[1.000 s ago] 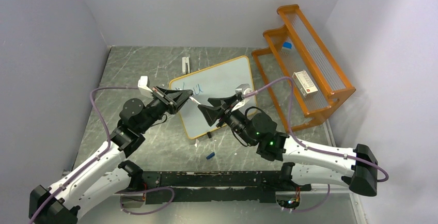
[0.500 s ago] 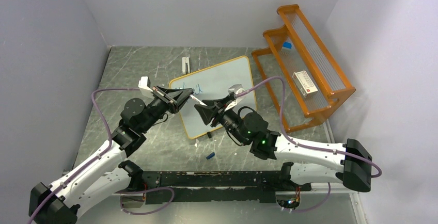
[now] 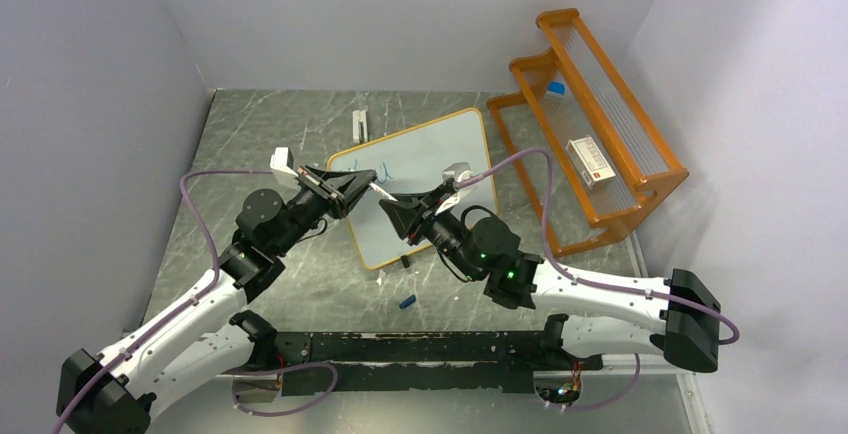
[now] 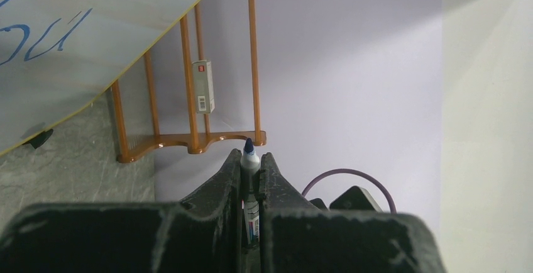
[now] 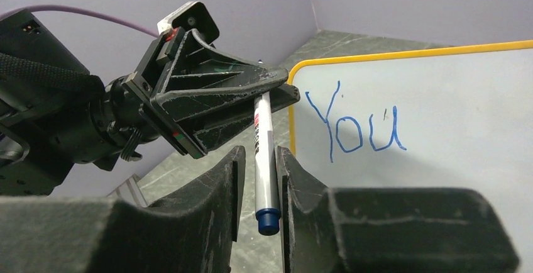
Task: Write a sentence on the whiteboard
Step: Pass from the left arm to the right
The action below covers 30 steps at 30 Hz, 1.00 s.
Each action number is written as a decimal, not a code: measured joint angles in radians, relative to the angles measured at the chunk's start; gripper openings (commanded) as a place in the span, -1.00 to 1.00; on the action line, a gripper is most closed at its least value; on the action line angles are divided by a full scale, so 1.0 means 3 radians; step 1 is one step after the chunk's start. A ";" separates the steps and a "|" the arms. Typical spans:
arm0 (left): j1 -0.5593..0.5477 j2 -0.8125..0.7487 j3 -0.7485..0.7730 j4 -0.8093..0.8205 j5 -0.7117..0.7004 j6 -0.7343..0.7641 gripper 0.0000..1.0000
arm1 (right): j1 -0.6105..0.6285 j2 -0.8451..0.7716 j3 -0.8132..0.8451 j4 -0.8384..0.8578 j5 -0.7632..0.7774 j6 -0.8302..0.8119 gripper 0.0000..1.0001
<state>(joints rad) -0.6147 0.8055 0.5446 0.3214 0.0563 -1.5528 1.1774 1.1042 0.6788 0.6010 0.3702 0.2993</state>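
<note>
Blue-tipped marker [image 5: 262, 128] is clamped in the left pincer [image 4: 251, 160]; the right pincer [image 5: 260, 156] flanks it, grip unclear. Keep the marker centred between those fingers [image 5: 220, 185], closing gently.

Rack and loose bits on a grey marbled worktop [image 3: 300, 124]

An orange rack [image 3: 640, 186] is set at the worktop's far right, against the pale wall [image 3: 400, 14]. A white box [image 3: 589, 162] with a red mark is held on its clear shelf, and a small blue-topped item [image 3: 556, 88] is seen further back on the rack. A white piece [image 3: 359, 123] is laid towards the back of the worktop, well apart from a small blue piece [image 3: 406, 302] at the near side.
</note>
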 measured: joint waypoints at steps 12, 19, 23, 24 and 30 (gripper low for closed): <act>-0.0011 -0.0018 0.0000 0.0028 0.0000 -0.0042 -0.90 | -0.0003 -0.0001 -0.0001 0.0103 0.0006 -0.0004 -0.63; -0.0017 -0.0018 0.0000 0.0064 -0.0001 -0.0074 -0.90 | -0.0004 -0.0001 -0.0004 0.0155 0.0005 -0.0011 -0.88; -0.0031 -0.0019 0.0000 0.0069 -0.0013 -0.0093 -0.90 | -0.0004 -0.0001 -0.0009 0.0182 -0.0001 -0.0027 -1.00; -0.0031 -0.0019 0.0000 0.0072 -0.0015 -0.0099 -0.90 | -0.0004 -0.0001 -0.0009 0.0191 -0.0004 -0.0032 -1.00; -0.0039 -0.0057 0.0000 0.0052 -0.0027 -0.0093 -0.67 | -0.0004 -0.0023 -0.0008 0.0170 -0.0057 -0.0097 -1.00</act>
<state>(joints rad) -0.6266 0.7883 0.5446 0.3370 0.0483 -1.5806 1.1763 1.0973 0.6765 0.6521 0.3531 0.2703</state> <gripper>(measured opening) 0.108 0.170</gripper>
